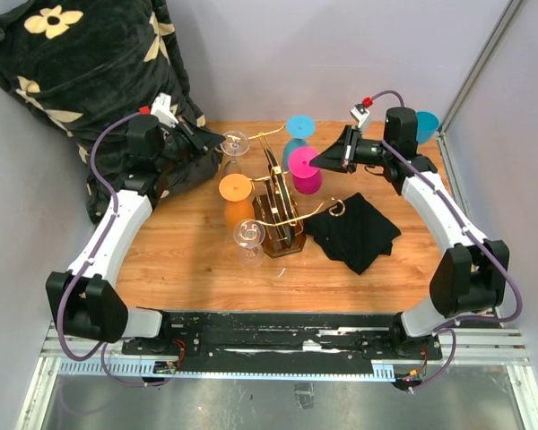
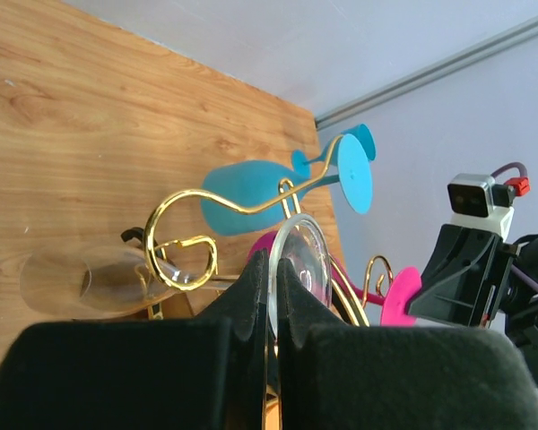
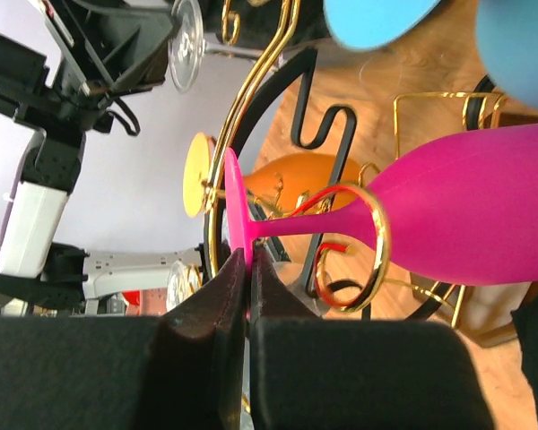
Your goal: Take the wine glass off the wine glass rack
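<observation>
Right tool [image 3: 248,269] is clenched on the foot rim of the magenta wine glass [image 3: 466,215]. The glass hangs on the gold wire wine glass rack [image 1: 282,219], stem running sideways to the tool. Left tool [image 2: 273,269] likewise pinches the foot of the clear wine glass [image 2: 307,260].

No text, label, brand name, number or sign can be read in any of the three views.
</observation>
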Controlling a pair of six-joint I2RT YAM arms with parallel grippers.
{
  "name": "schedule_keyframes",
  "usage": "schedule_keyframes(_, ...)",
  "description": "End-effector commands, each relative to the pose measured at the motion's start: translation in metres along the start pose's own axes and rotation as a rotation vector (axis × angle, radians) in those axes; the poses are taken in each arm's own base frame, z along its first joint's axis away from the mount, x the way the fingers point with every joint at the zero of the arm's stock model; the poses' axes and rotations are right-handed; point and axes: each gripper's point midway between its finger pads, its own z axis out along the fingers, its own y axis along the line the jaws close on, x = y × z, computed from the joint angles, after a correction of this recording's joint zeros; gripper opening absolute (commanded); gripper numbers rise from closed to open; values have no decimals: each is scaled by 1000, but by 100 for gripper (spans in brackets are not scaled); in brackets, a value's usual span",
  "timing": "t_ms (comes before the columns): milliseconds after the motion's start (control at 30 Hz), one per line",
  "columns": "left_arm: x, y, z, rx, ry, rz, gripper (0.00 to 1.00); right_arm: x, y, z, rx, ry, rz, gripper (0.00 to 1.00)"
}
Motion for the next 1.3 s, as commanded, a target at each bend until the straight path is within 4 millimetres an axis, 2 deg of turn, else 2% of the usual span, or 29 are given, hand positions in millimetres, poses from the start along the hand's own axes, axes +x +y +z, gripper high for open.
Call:
schedule_keyframes(0, -6, -26, -19, 76, -18, 54, 1, 28, 24, -14, -18, 59, -79, 1)
schedule_keyframes(167, -1, -30, -31, 66, 8, 77, 1, 48, 19, -34, 84, 103, -117, 1)
schedule_keyframes(433, 10, -36, -54, 49, 60, 123, 1, 51, 4, -55, 177, 112, -136, 1)
schedule_keyframes(567, 14, -31, -64, 15, 74, 157, 1, 43, -8, -69, 244, 84, -141, 1)
schedule_keyframes(833, -10, 3, -87, -243, -14, 292, 1, 16, -44, -108, 431, -1, -152, 1)
schedule_keyframes(933, -20, 17, -95, -351, -36, 342, 0, 5, -65, -123, 583, -9, -182, 1)
schedule_keyframes(1167, -40, 52, -118, -594, -67, 439, 0, -21, -140, -180, 1097, -23, -202, 1)
schedule_keyframes(1267, -40, 56, -124, -620, -66, 455, 1, -26, -164, -203, 1294, -9, -198, 1)
